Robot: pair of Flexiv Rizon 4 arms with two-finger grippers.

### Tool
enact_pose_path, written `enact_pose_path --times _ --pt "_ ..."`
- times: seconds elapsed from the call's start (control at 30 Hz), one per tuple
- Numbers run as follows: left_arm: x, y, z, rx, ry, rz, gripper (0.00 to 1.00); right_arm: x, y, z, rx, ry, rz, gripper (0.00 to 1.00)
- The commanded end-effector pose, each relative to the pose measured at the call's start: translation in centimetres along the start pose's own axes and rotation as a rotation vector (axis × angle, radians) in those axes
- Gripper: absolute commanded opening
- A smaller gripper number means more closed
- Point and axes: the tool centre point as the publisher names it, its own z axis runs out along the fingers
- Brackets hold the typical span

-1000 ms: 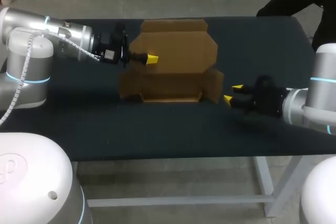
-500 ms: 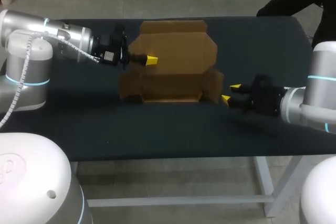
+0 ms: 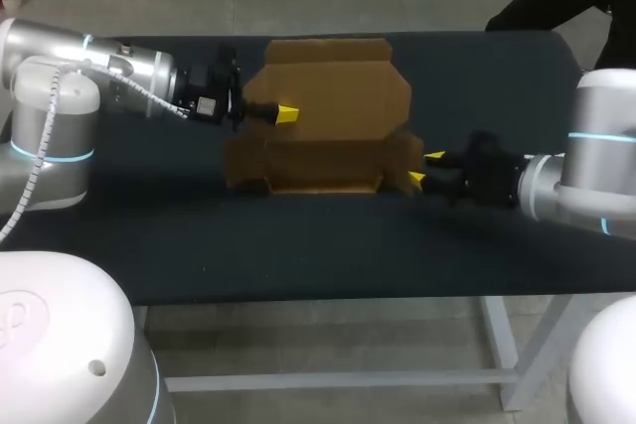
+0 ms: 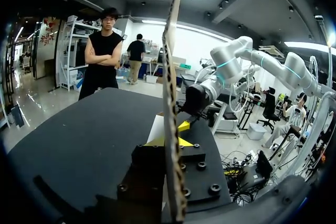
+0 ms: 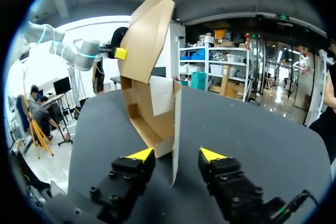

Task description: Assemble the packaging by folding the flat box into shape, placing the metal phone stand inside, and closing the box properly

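Note:
A brown cardboard box stands partly folded mid-table, its big lid panel raised behind the shallow tray. My left gripper is shut on the lid panel's left edge; in the left wrist view that panel runs edge-on between its fingers. My right gripper is open at the box's right side. The upright side flap stands between its two yellow fingertips without both touching it. No metal phone stand shows in any view.
The dark table top stretches from the box to the front edge. My right arm shows beyond the panel in the left wrist view.
My right gripper has slid left along the table to the box, so the side flap now stands between its fingers. The left gripper and lid panel have kept still.

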Motion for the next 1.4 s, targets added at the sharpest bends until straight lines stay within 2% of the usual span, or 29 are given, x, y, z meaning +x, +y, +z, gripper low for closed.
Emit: enact_pose_path --times 0.03,0.2,0.5,0.83,1.4 --pt "0.0 0.4 0.2 -0.004 -0.001 0.0 0.0 -0.4 0.0 2.1 0.014 0.012 -0.004 0.57" --pt "0.0 0.4 0.2 -0.004 -0.001 0.0 0.0 -0.3 0.2 3.2 0.012 0.028 -0.001 0.55" --pt "0.0 0.4 0.2 -0.004 -0.001 0.0 0.0 2.0 0.2 3.9 0.016 0.038 -0.017 0.5" --pt "0.0 0.4 0.2 -0.004 -0.001 0.0 0.0 4.3 0.4 3.8 0.023 0.022 -0.036 0.5" --pt "0.0 0.4 0.2 -0.004 -0.001 0.0 0.0 6.3 0.4 4.5 0.029 0.016 -0.025 0.5"
